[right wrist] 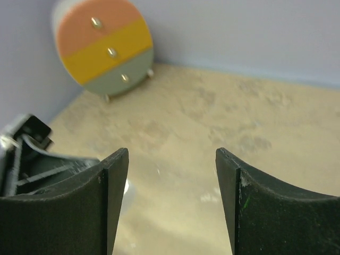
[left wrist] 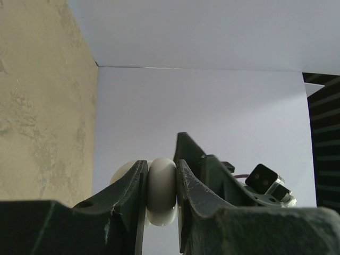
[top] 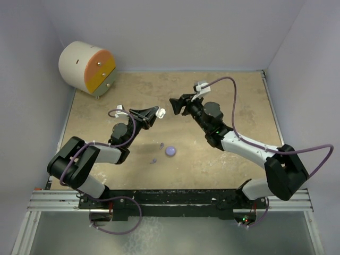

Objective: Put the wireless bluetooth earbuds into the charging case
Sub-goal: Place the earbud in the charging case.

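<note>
**Case pinched in the air, buds down on the table**

Biggest first: tan table (top: 239, 106), with a round drawer drum (top: 87, 68) parked in the far left corner, well apart from the action. Both arms reaching in toward the middle, tips close together above the surface.

Left gripper (top: 154, 112) squeezed almost fully together on the white case (left wrist: 162, 186), pinching it edge-on, off the table. Lid open or shut? Can't tell from the wrist view. Second pale lobe poking out behind one finger, maybe the lid, maybe not.

Right gripper (right wrist: 171, 159) spread fairly wide, nothing in it, aimed at the left one and sitting just beside that case.

Down between the arms: lilac case (top: 170, 151) lying flat. One lilac bud (top: 161, 144) near its upper left, second bud (top: 153, 160) near its lower left, neither touching it. Whitish buds: not spotted in any view.

Best guess at the step: opening or re-gripping the white case, going by empty jaws facing it.

Tips for doing it well:
- Hold the left wrist dead steady.
- Bring the right fingers onto the lid edge only, slowly.
- Go easy on squeeze; smooth round shell, likely to squirt out of a pinch.
- Get the opening facing up before chasing a bud.
- For the bud itself: straight down, low to the table, gentle close. Tiny curved thing, easy to flick away.
</note>
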Robot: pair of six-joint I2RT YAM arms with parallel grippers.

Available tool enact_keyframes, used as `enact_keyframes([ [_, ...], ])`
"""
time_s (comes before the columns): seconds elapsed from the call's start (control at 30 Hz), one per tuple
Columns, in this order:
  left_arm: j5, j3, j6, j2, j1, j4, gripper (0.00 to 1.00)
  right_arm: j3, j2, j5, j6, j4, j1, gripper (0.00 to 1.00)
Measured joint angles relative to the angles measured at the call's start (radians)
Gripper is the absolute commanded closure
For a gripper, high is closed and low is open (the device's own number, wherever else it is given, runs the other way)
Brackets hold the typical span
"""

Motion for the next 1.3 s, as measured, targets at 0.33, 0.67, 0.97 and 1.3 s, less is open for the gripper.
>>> enact_keyframes([
  [0.33, -0.016, -0.003, 0.000, 0.000, 0.000, -0.007, 1.00, 0.030, 0.043, 0.212, -0.028, -0.295, 0.132, 0.25],
  [0.67, -0.028, -0.004, 0.001, 0.000, 0.001, -0.013, 1.00, 0.084, 0.078, 0.286, -0.029, -0.394, 0.174, 0.24],
  [0.97, -0.027, -0.004, 0.001, 0.000, 0.000, -0.013, 1.00, 0.085, 0.079, 0.311, -0.020, -0.420, 0.175, 0.23],
  [1.3, -0.028, -0.004, 0.001, 0.000, 0.000, -0.019, 1.00, 0.106, 0.097, 0.310, -0.020, -0.443, 0.180, 0.23],
])
